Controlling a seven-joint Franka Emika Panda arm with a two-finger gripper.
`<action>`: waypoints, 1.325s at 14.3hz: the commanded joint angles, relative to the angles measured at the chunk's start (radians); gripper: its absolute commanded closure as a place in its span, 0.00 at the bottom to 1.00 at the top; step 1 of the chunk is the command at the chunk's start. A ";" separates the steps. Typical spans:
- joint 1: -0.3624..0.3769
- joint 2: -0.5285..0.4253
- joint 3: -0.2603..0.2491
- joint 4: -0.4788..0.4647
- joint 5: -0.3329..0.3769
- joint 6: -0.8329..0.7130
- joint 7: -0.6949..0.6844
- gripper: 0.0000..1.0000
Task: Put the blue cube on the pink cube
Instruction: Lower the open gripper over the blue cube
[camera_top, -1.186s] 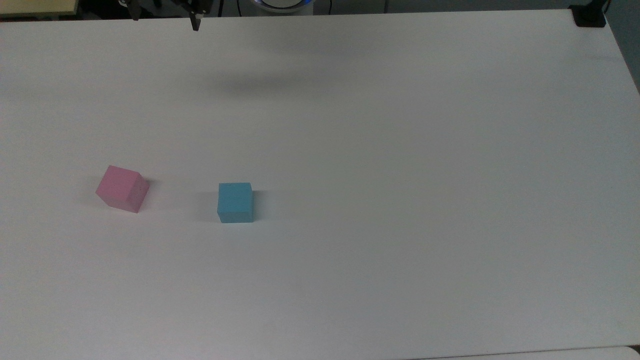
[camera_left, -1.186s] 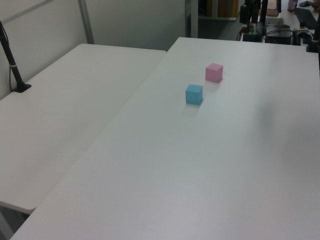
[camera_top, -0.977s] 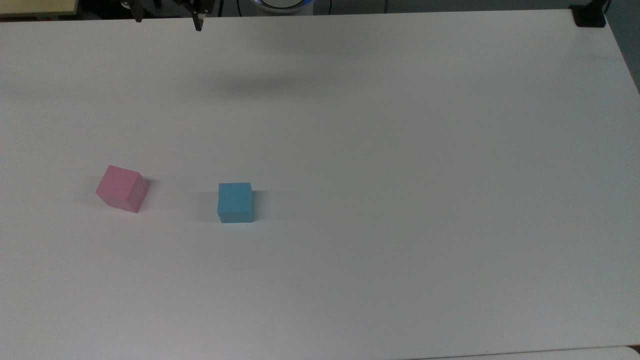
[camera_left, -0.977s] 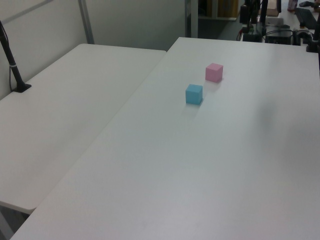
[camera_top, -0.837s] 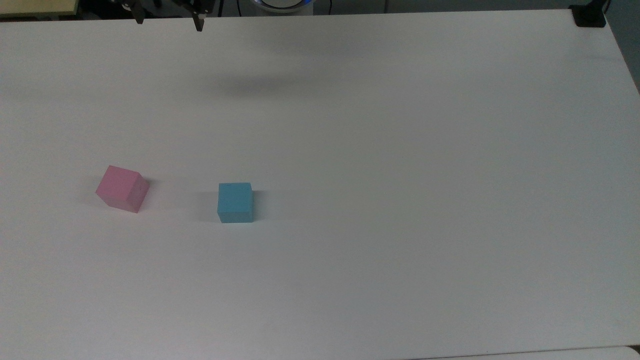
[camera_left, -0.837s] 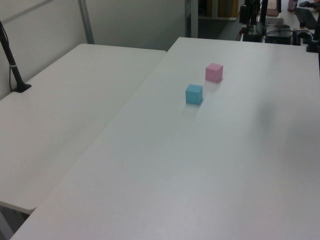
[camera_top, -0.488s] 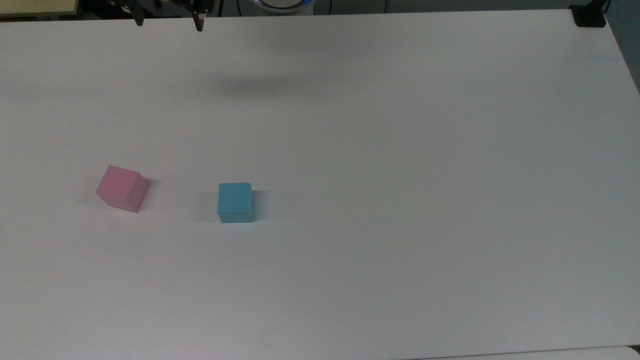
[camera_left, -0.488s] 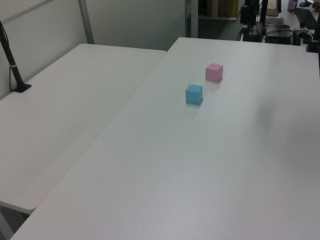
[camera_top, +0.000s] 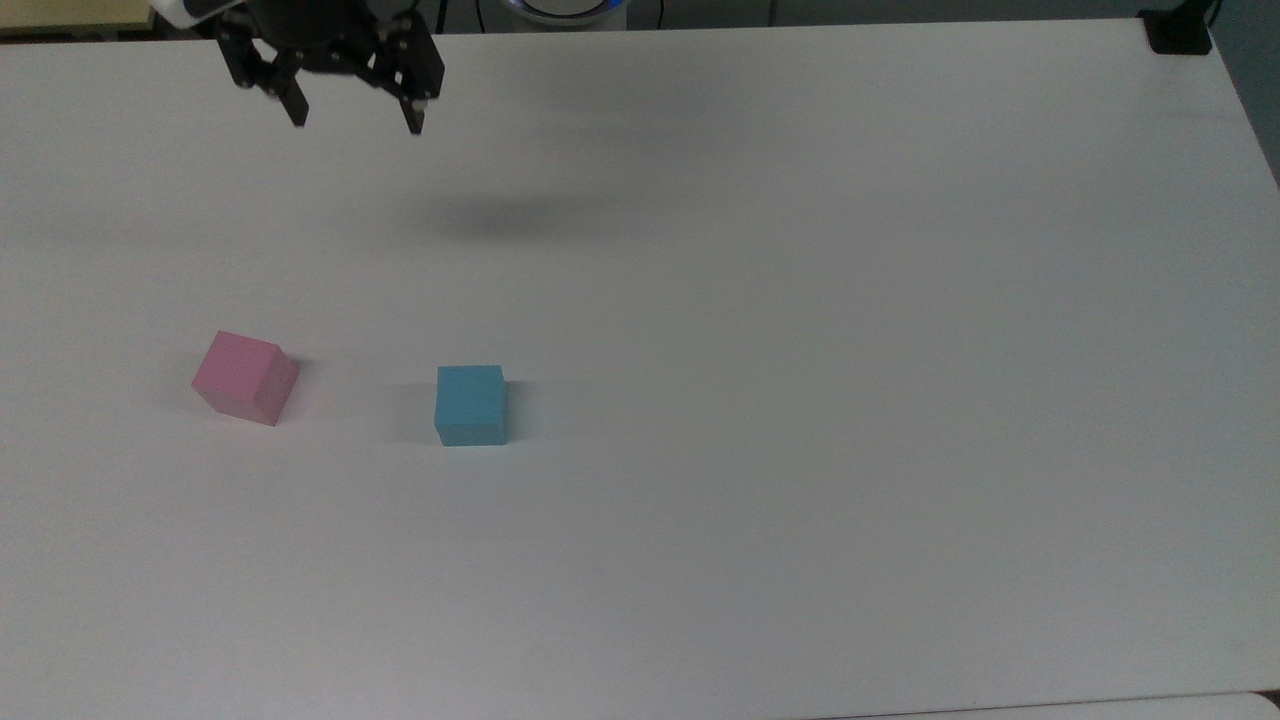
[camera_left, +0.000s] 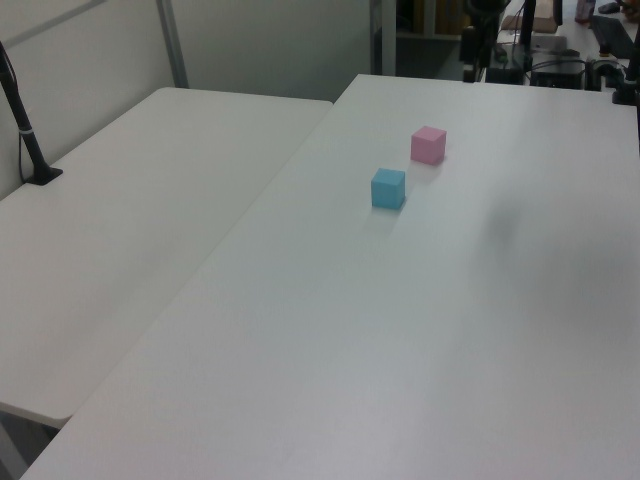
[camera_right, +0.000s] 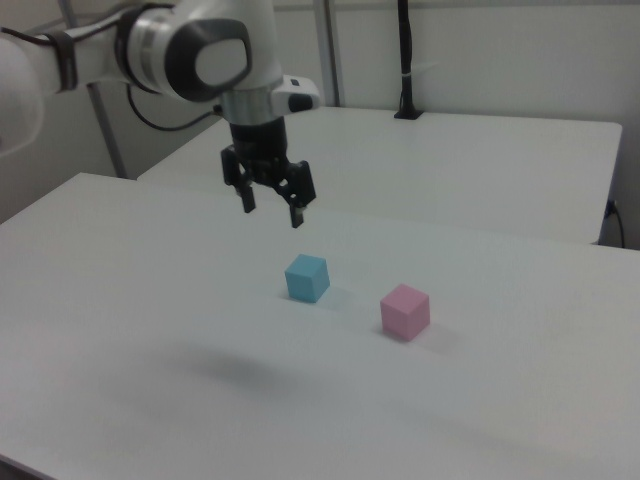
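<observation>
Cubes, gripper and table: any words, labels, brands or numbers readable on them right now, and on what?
None can be read.
The blue cube: plain faces, no text.
The pink cube: plain faces, no text.
The gripper: black, no legible marking.
The white table: bare, no labels or signs.

A white desk (camera_top: 800, 300) is spanning the scene; a second white desk (camera_left: 120, 220) is adjoining it, with a black post (camera_left: 25, 120) standing at its far left in the left view.
</observation>
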 joint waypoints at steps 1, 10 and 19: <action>0.023 0.154 -0.009 0.026 0.038 0.222 -0.013 0.00; 0.048 0.364 0.007 0.020 0.028 0.464 -0.015 0.00; 0.075 0.416 0.074 0.026 -0.006 0.559 0.113 0.00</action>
